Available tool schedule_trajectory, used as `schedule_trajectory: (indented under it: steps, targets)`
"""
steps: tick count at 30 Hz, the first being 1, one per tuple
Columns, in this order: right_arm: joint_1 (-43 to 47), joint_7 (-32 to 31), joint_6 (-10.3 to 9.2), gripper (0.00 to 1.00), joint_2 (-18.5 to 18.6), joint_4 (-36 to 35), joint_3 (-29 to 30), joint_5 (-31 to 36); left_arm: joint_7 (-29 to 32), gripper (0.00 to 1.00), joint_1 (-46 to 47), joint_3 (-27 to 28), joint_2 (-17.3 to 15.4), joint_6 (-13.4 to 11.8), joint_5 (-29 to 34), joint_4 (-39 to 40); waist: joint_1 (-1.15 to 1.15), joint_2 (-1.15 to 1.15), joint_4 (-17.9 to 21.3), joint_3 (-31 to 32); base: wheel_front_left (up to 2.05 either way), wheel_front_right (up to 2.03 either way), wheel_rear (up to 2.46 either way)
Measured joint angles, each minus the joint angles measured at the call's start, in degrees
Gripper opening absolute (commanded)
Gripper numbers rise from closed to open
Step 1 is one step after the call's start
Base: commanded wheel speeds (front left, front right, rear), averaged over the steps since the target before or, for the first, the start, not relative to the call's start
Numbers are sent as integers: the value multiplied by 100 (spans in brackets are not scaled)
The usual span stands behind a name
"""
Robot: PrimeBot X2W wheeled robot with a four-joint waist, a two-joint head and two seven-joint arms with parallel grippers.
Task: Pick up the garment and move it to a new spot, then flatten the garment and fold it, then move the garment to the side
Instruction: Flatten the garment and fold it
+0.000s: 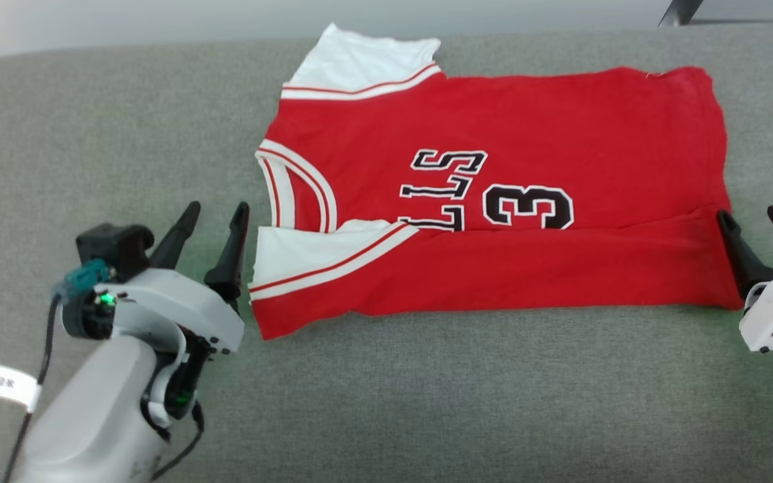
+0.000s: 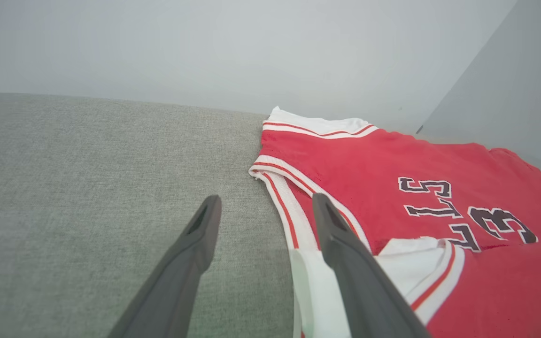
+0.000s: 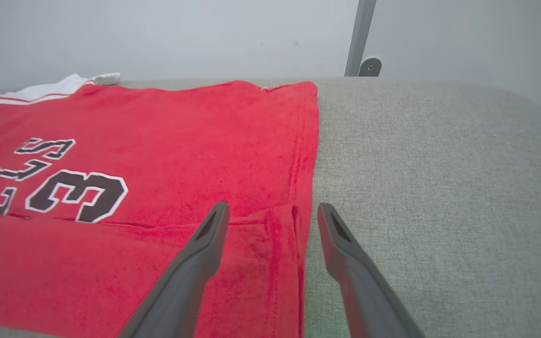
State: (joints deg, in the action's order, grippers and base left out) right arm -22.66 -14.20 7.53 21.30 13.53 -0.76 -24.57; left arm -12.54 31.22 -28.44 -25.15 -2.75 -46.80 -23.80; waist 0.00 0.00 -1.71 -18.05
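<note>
My left gripper (image 1: 217, 208) and right gripper (image 1: 747, 215) stand wide and empty at the collar and hem ends of the garment (image 1: 561, 134), half-folded flat on the grey cushion (image 1: 427, 389), so I should pinch both layers at matching corners and lift evenly.

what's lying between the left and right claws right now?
Head view: the garment, its near edge folded up over the lettering, spans the stretch from the left claw to the right claw. Nothing else lies on the grey fabric surface there.
</note>
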Motion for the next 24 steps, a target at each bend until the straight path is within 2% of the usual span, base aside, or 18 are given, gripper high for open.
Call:
schedule_trajectory:
  steps: [2,7,13,21,24]
  targets:
    - [-2,68,0,100,-33,-66,54,0,254,100,34,-83,-166,21,52,162,0,0,9,82,0,0,0]
    - [4,131,0,100,-107,-343,80,-13,931,100,52,-116,-698,-116,99,837,0,0,47,285,0,0,0]
    - [115,132,0,100,-168,-814,145,-19,2151,100,12,-92,-1474,-275,-116,1836,0,0,116,430,0,0,0]
    - [238,4,0,100,-290,-1259,236,1,4040,100,-296,-158,-2004,-742,-985,2752,0,0,195,358,0,0,0]
    - [239,-31,0,100,-322,-1301,235,7,4635,100,-475,-246,-2039,-927,-1372,2832,0,0,243,300,0,0,0]
